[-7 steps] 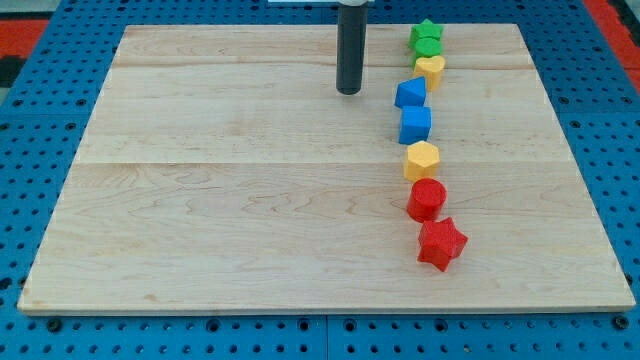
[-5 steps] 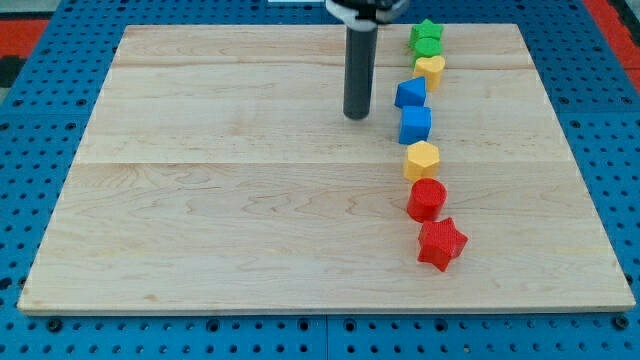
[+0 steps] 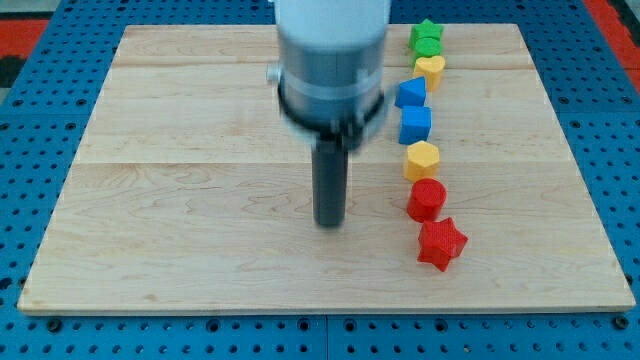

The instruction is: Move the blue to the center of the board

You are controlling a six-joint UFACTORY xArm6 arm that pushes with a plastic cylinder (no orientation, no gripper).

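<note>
Barely begun: my tip (image 3: 329, 222) touching nothing, blue cube (image 3: 416, 125) unmoved up and right of it, centring left.

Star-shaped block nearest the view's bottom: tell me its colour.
Red, clearest in the camera view.

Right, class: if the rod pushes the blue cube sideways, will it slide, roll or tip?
The blue cube probably slides: it sits flat on smooth wood. Its low, squat shape makes tipping unlikely. An off-centre push from my tip may turn it.

Blocks (image 3: 420, 125) line the board's (image 3: 200, 200) right side; my tip (image 3: 329, 222) stands left of them.
</note>
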